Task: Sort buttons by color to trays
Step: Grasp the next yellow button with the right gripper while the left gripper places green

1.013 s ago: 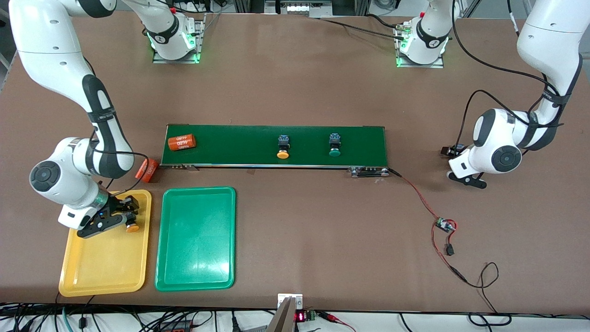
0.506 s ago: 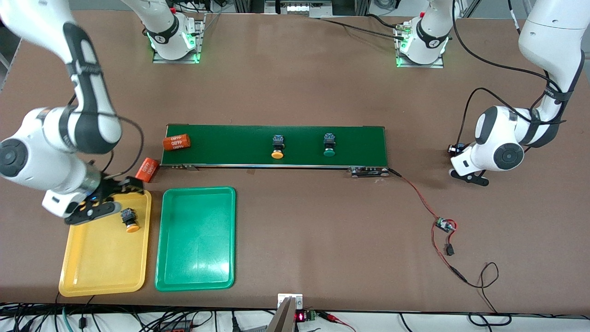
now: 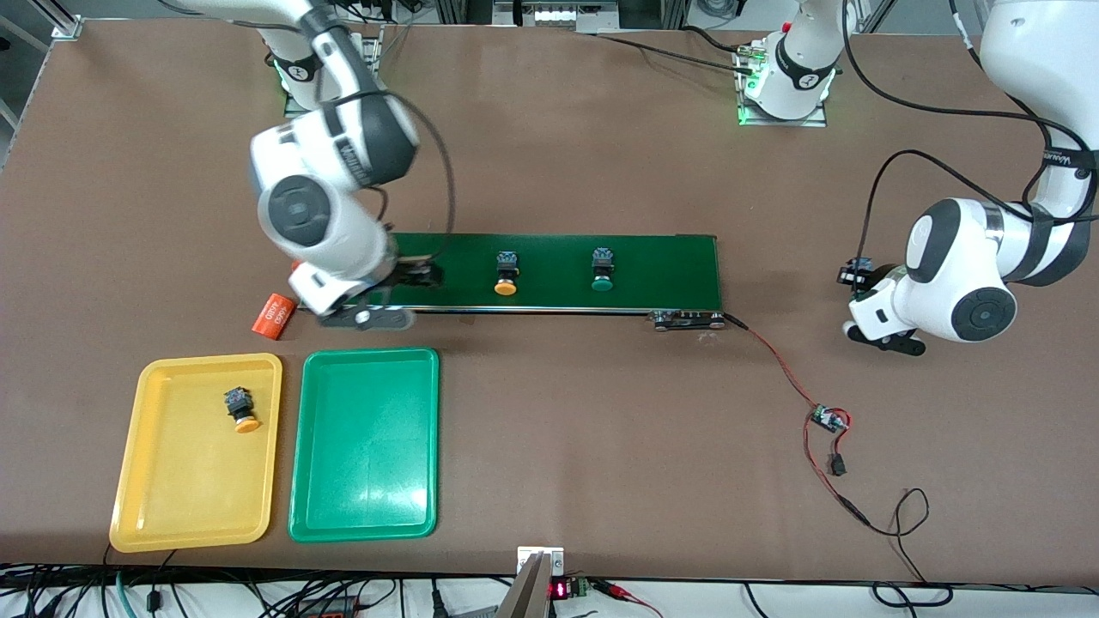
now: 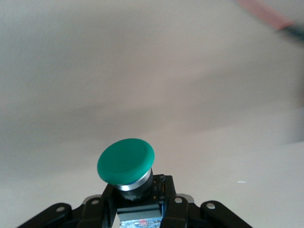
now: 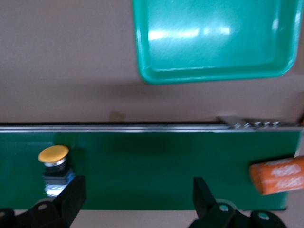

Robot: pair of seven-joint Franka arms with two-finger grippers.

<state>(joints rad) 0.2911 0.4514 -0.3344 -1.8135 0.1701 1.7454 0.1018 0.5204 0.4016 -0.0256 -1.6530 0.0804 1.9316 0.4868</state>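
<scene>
One yellow button lies in the yellow tray. The green tray beside it holds nothing. On the belt stand a yellow button and a green button. My right gripper hangs open over the belt's end by the trays, nothing between its fingers. That yellow button sits just outside one finger. My left gripper is over the bare table off the belt's other end. It is shut on another green button, cap pointing outward.
An orange cylinder lies on the table between the belt's end and the yellow tray. A second orange cylinder rests on the belt under the right arm. Red wires and a small circuit board trail from the belt's motor end.
My right gripper let go of the yellow button in the yellow tray, rose and swung over the belt's end. Both belt buttons slid toward the right arm's end. The left arm shifted slightly.
</scene>
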